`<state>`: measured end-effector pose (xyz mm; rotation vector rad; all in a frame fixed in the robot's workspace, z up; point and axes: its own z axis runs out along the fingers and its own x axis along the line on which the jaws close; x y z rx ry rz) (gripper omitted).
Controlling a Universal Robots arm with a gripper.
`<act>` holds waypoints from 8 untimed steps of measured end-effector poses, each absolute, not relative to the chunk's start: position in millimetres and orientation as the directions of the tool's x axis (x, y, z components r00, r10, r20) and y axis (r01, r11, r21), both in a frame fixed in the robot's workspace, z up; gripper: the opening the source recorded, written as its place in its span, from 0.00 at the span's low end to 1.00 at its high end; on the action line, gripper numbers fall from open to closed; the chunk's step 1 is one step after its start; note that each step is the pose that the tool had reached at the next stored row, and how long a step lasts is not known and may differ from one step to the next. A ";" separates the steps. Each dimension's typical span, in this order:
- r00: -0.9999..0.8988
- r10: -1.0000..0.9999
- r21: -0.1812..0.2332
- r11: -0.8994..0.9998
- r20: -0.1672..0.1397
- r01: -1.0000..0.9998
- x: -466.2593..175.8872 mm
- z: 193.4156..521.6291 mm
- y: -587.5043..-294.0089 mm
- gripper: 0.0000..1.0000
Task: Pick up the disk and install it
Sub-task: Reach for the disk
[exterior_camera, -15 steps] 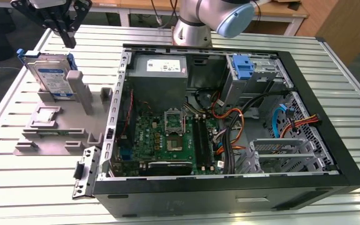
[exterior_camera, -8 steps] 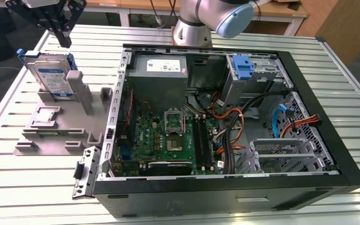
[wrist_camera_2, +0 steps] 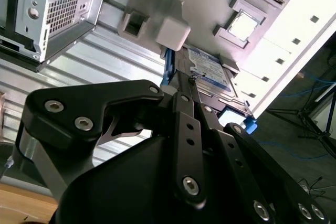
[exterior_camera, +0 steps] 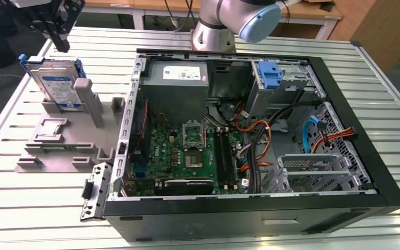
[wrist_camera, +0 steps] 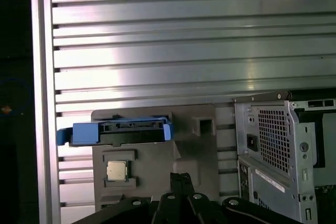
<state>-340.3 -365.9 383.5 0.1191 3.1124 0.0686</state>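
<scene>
While upright, disk (exterior_camera: 55,86) beneath fingers (exterior_camera: 62,42), apart.

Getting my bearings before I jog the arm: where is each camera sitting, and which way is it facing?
Exterior view: off the arm, high, looking down on the table, open computer case and disk; the arm's base and claw show.
First wrist view: on the arm, facing straight down at the disk edge-on in its grey fixture; the claw shows.
Second wrist view: on the arm, looking along the claw toward the disk.
All three share the disk and computer case.
</scene>
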 end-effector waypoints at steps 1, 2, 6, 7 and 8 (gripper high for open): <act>-0.997 0.077 0.045 0.996 -0.024 0.076 -342.8 383.4 -365.6 0.10; -0.997 0.077 0.045 0.996 -0.024 0.076 -345.2 383.4 -365.4 0.10; -0.997 0.077 0.045 0.996 -0.024 0.076 -356.2 383.1 -365.1 0.10; -0.997 0.077 0.045 0.996 -0.024 0.076 -359.0 383.0 -365.1 0.10; -0.997 0.077 0.045 0.996 -0.024 0.076 -361.8 382.9 -365.1 0.10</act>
